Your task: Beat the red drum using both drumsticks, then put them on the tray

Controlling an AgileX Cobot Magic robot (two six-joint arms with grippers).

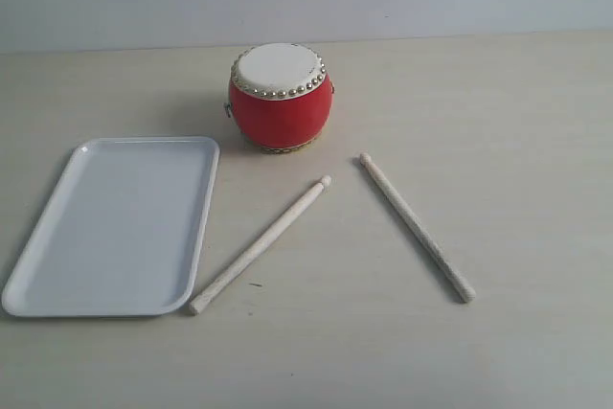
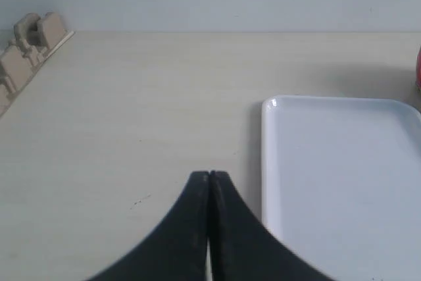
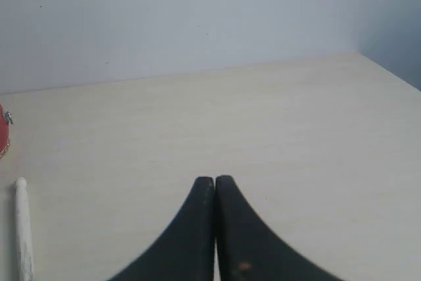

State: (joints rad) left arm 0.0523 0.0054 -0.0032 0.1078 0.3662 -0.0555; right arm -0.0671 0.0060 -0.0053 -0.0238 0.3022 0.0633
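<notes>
One red drum (image 1: 281, 98) stands upright at 12 o'clock from the middle of the pale, faintly grained surface (image 1: 517, 141). It is barrel-shaped, with a glossy red body, a flat white skin on top ringed by small silver studs, and a gold rim at the base.

One tray (image 1: 115, 227) lies at 9 o'clock from the middle. It is smooth white plastic, rectangular, with rounded corners and a low raised rim.

Two drumsticks of bare pale wood lie flat, thin and tapered. The first drumstick (image 1: 259, 246) is at 6 o'clock from the drum, its small rounded tip pointing to 1 o'clock and its thick end just beside the tray's near corner. The second drumstick (image 1: 415, 225) lies at 4 o'clock from the drum, well apart from the first at its near end.

The left end effector (image 2: 209, 177) has its two smooth black curved fingers pressed together, empty, above the surface just beside the tray's edge. The right end effector (image 3: 215, 181) is likewise closed tight on nothing.
</notes>
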